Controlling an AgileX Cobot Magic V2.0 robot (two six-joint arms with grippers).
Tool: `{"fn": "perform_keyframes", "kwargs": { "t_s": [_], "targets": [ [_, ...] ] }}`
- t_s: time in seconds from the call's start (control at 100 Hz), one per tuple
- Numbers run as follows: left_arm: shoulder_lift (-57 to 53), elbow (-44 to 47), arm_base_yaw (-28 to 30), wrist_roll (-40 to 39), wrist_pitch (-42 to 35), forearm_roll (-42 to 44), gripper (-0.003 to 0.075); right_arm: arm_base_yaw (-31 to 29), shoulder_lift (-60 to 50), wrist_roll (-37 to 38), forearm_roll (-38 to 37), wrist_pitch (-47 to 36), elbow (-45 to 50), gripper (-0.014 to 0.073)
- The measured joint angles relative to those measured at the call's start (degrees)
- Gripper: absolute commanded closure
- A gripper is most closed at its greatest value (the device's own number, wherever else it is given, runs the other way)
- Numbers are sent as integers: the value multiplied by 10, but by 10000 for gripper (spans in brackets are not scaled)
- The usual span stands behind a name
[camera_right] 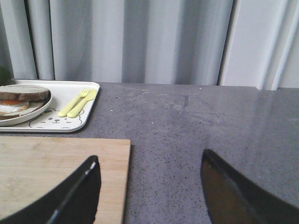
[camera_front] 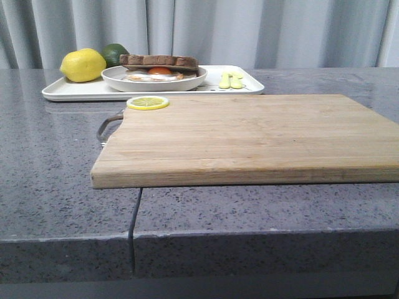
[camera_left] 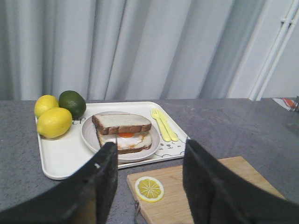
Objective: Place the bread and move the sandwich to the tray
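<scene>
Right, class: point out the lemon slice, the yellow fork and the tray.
lemon slice [camera_left: 149,188], left wrist view, centre of its cut face.
yellow fork [camera_right: 77,101], right wrist view, on its handle.
tray [camera_front: 68,91], front view, bare front-left floor.

Wooden cutting board [camera_front: 249,138] lying flat on the grey speckled countertop [camera_front: 56,180], metal handle [camera_front: 108,126] sticking out at its left end. Lemon slice [camera_front: 148,103] sitting on the board's far left corner. Two whole lemons [camera_left: 50,117] resting side by side, with a green lime [camera_left: 72,103] just behind, touching them. Pale yellow fork and spoon [camera_left: 163,125] lying together, parallel. Grey pleated curtain [camera_front: 206,31] hanging behind the counter.
</scene>
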Motion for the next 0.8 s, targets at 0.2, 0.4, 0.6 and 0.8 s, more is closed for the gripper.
{"fn": "perform_keyframes", "kwargs": {
  "t_s": [0.2,0.4,0.6,0.8],
  "targets": [
    [-134,162,0,0,-71,0,417,0,0,0,0,31,1,127],
    [-204,264,0,0,-102,0,491,0,0,0,0,36,25,231],
    [-210,307,0,0,-104,1,738,0,0,0,0,36,43,565],
    [-210,310,0,0,-107,3,740,0,0,0,0,29,43,661]
  ]
}}
